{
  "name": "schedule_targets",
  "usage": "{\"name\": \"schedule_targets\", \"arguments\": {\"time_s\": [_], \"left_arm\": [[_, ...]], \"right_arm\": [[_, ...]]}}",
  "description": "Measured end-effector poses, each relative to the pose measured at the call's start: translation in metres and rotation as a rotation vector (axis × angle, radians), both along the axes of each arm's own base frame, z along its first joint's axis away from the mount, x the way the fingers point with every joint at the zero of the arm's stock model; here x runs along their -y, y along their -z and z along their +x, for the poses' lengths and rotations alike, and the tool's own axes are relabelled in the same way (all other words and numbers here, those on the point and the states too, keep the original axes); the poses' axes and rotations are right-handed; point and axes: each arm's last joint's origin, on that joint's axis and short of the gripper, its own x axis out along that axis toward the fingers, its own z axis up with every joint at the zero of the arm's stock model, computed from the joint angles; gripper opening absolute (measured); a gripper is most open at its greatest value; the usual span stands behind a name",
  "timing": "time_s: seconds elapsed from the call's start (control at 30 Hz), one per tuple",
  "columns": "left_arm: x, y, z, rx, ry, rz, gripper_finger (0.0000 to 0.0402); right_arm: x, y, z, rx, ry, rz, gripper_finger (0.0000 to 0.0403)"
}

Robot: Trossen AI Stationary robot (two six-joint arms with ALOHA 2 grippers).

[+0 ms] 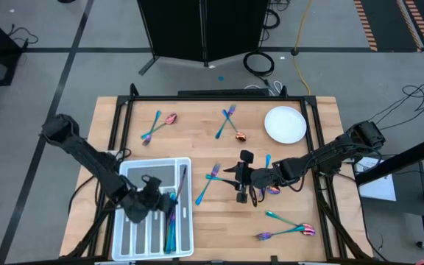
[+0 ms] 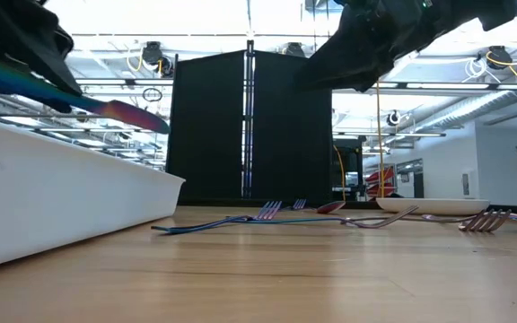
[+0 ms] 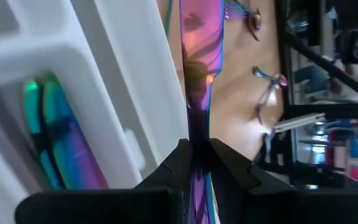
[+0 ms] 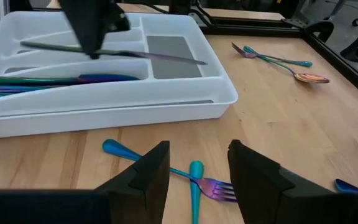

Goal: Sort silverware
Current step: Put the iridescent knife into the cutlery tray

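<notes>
Left tool (image 1: 153, 193) clenched on a slim iridescent knife (image 3: 199, 56), purple-pink blade flat and glossy, held above the white compartmented tray (image 1: 135, 171); teal-purple pieces (image 4: 55, 79) already lie in a long slot. Right tool (image 4: 194, 163) hangs released, jaws wide, holding nothing, just above two crossed teal forks (image 4: 194, 180) on the pale wood worktop (image 1: 197, 136). Farther off: fork-and-spoon pairs (image 1: 159, 125) scattered, round white plate (image 1: 285, 124) at the far right.

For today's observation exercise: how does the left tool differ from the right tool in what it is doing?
The left tool is shut on an iridescent metal knife above the white plastic tray; the right tool is open and empty. Left hangs over the tray, right over two crossed forks on the table. Both are dark and two-fingered.
</notes>
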Motion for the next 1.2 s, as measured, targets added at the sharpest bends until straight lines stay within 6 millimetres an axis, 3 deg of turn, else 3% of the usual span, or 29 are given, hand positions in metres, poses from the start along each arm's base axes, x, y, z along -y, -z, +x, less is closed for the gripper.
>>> {"name": "schedule_targets", "arguments": {"time_s": [0.13,0.43,0.53,0.73,1.2], "left_arm": [[0.017,0.003,-0.002,0.023,0.000,-0.019,0.0047],[0.061,-0.024,-0.003,0.018,0.059,0.046,0.0026],[0.069,-0.025,-0.007,-0.030,0.051,0.051,0.0025],[0.077,-0.009,-0.025,-0.136,-0.038,0.004,0.0025],[0.071,0.007,-0.016,-0.251,-0.046,0.049,0.0024]], "right_arm": [[0.000,-0.001,0.000,0.012,0.009,0.024,0.0148],[-0.001,-0.002,0.001,0.037,0.041,0.107,0.0148],[-0.002,-0.002,0.001,0.043,0.057,0.151,0.0148],[-0.012,-0.002,-0.003,0.049,0.050,0.210,0.0148],[-0.045,-0.002,-0.016,0.052,-0.009,0.321,0.0148]]}}
